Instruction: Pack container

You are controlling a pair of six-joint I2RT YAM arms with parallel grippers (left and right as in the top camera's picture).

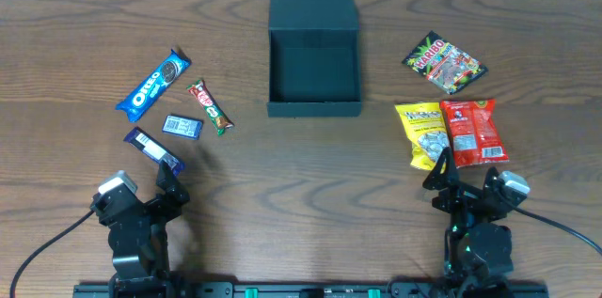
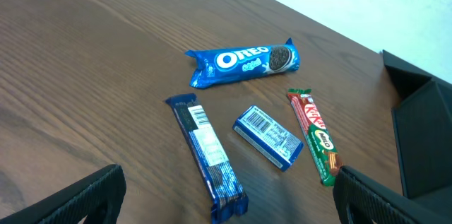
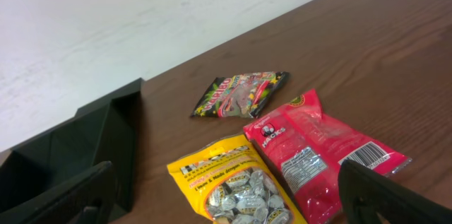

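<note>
At twelve o'clock on the counter (image 1: 310, 176), the container (image 1: 314, 107) is sitting open. Oreo (image 1: 153, 83), KitKat (image 1: 211, 107) and two blue packets (image 1: 182, 126) are lying at nine, three bags (image 1: 474, 130) at three. The left end effector (image 1: 169, 183) at seven and the right end effector (image 1: 463, 180) at five are hanging spread, empty.

The lid-up container (image 1: 314, 107) sits between 4 snacks (image 1: 153, 83) and 3 packets (image 1: 475, 131), left hand (image 1: 167, 183) and right hand (image 1: 464, 178) seemingly spread wide.
</note>
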